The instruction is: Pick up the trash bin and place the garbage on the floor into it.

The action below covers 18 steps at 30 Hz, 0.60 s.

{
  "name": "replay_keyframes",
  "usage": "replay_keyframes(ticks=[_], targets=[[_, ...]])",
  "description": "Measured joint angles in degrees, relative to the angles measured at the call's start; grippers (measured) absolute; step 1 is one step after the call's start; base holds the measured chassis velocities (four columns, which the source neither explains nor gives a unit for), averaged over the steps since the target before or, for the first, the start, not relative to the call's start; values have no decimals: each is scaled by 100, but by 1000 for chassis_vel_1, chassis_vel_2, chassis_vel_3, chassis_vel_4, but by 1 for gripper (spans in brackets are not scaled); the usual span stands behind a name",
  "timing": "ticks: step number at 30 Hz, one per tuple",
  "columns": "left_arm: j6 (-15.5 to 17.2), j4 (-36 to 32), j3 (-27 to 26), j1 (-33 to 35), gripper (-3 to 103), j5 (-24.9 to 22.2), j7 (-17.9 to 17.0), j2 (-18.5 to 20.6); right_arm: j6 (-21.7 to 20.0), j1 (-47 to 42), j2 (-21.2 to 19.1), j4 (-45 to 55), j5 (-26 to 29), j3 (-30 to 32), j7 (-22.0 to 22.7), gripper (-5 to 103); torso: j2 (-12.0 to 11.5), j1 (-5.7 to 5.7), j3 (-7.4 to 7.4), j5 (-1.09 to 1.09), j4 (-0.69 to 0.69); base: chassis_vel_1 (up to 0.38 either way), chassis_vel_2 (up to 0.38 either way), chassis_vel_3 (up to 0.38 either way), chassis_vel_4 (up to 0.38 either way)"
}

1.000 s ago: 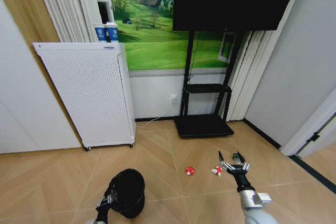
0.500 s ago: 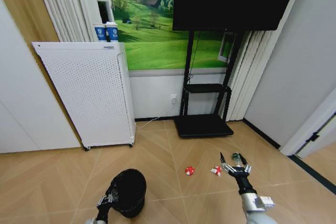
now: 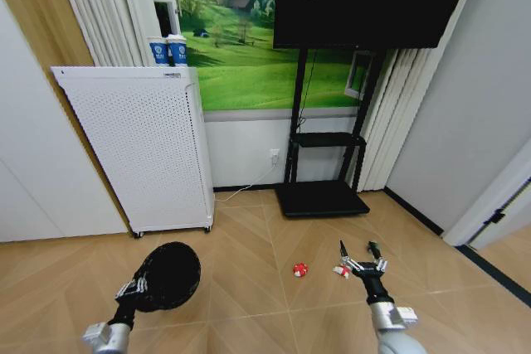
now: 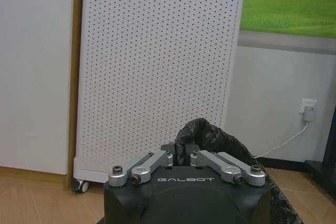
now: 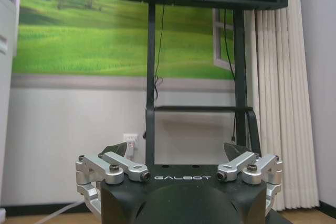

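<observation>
The trash bin, small, black and bag-lined, hangs tilted over the floor at the lower left of the head view. My left gripper is shut on its rim. The left wrist view shows the left gripper pinching the black liner at the rim of the trash bin. One red-and-white piece of garbage lies on the floor in the middle. A second red-and-white piece lies just left of my right gripper, which is open and low over the floor. In the right wrist view the right gripper holds nothing.
A white perforated cabinet on wheels stands at the back left with blue-and-white paper cups on top. A black TV stand sits against the back wall. A grey wall and door frame close off the right.
My left arm has swung the bin to the left and raised it, tilting it. The right gripper has shifted slightly left and down, staying open.
</observation>
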Motion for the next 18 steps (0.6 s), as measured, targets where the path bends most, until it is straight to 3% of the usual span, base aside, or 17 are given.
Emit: replay_keyframes(ticks=[9, 18], targets=[[-36, -161, -109, 275, 8, 144, -48, -259, -469, 424, -461, -276, -123, -610, 288, 100, 0, 0, 0, 1, -1, 0, 0, 0, 0], [-65, -178, -166, 415, 8, 292, -74, -553, -479, 893, -668, -541, -59, -1234, 139, 100, 0, 0, 0, 2, 0, 0, 0, 0, 0]])
